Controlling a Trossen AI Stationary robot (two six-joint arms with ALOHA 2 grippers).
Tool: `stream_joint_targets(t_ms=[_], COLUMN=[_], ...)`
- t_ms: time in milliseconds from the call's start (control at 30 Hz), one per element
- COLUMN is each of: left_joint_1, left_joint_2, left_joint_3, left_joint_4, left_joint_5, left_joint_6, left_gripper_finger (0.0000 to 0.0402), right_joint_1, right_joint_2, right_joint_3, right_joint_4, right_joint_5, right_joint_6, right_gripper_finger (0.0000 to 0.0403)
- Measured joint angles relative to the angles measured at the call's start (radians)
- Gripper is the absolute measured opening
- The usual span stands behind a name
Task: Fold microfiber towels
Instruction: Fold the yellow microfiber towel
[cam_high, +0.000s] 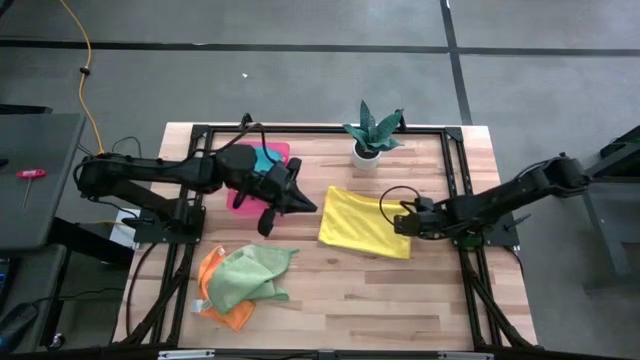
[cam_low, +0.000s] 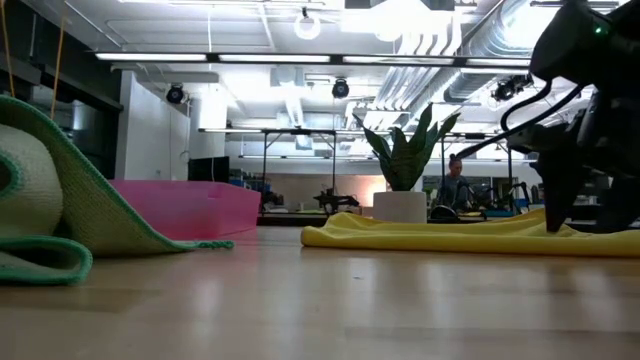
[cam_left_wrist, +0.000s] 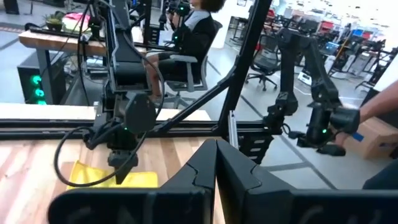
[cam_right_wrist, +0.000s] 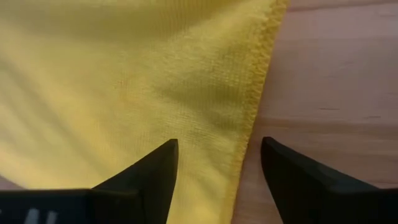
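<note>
Right gripper (cam_right_wrist: 217, 165) spread wide over the yellow towel (cam_high: 365, 222) edge, gripping nothing; left gripper (cam_high: 300, 200), fingers closed, hovers beside that towel.

Robotics lab (open-plan): more robot arms (cam_left_wrist: 311, 93), exposed ceiling ducts (cam_low: 440, 50).

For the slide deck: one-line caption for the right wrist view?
Open right gripper straddling the hemmed edge of the yellow microfiber towel on the wooden table.
</note>
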Motion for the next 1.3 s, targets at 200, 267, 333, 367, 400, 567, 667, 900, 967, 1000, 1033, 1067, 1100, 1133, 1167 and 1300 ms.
stream_joint_targets(t_ms=[200, 267, 333, 367, 400, 567, 667, 900, 967, 1000, 1033, 1067, 1100, 1133, 1167, 1300], left_joint_1=[-0.01, -0.008, -0.004, 0.0, 0.001, 0.0, 0.001, 0.002, 0.001, 0.001, 0.001, 0.001, 0.001, 0.001, 0.001, 0.001], left_joint_2=[-0.019, -0.044, -0.07, -0.084, -0.097, -0.188, -0.243, -0.335, -0.343, -0.344, -0.344, -0.344, -0.344, -0.34, -0.335, -0.31], left_joint_3=[0.0, 0.0, 0.0, 0.0, 0.0, 0.0, 0.0, 0.0, 0.0, 0.0, 0.0, 0.0, 0.0, 0.0, 0.0, 0.0], left_joint_4=[0.09, 0.104, 0.091, 0.081, 0.082, 0.081, 0.057, -0.063, -0.092, -0.102, -0.108, -0.113, -0.119, -0.123, -0.123, -0.124], left_joint_5=[0.0, -0.009, -0.038, -0.042, -0.046, -0.07, -0.083, -0.178, -0.201, -0.206, -0.207, -0.207, -0.208, -0.208, -0.208, -0.208], left_joint_6=[-0.006, 0.0, 0.009, 0.013, 0.017, 0.021, 0.022, 0.073, 0.073, 0.074, 0.074, 0.074, 0.077, 0.081, 0.086, 0.092], left_gripper_finger=[0.0, 0.0, 0.0, 0.0, 0.0, 0.0, 0.0, 0.0, 0.0, 0.0, 0.0, 0.0, 0.0, 0.0, 0.0, 0.0], right_joint_1=[0.0, 0.0, 0.001, 0.001, 0.001, 0.002, 0.001, 0.0, 0.0, 0.0, 0.0, -0.003, -0.007, -0.012, -0.017, -0.046], right_joint_2=[0.058, 0.06, 0.065, 0.07, 0.072, 0.057, 0.019, -0.104, -0.112, -0.112, -0.107, -0.101, -0.094, -0.087, -0.081, -0.04], right_joint_3=[0.026, 0.029, 0.028, 0.03, 0.031, 0.028, 0.028, 0.164, 0.236, 0.274, 0.311, 0.343, 0.371, 0.399, 0.422, 0.488], right_joint_4=[0.026, 0.03, 0.027, 0.02, 0.009, -0.018, -0.052, -0.376, -0.491, -0.542, -0.6, -0.653, -0.694, -0.721, -0.739, -0.751], right_joint_5=[0.001, 0.013, 0.021, 0.022, 0.024, 0.036, 0.022, 0.016, 0.016, 0.016, 0.016, 0.016, 0.015, 0.014, 0.017, 0.037], right_joint_6=[0.013, 0.017, 0.03, 0.034, 0.035, -0.013, -0.062, -0.154, -0.184, -0.2, -0.218, -0.232, -0.243, -0.251, -0.259, -0.275], right_gripper_finger=[0.0168, 0.0146, 0.012, 0.0105, 0.0087, 0.0009, 0.0004, 0.0001, 0.0001, 0.0001, 0.0001, 0.0001, 0.0001, 0.0, 0.0, 0.0])
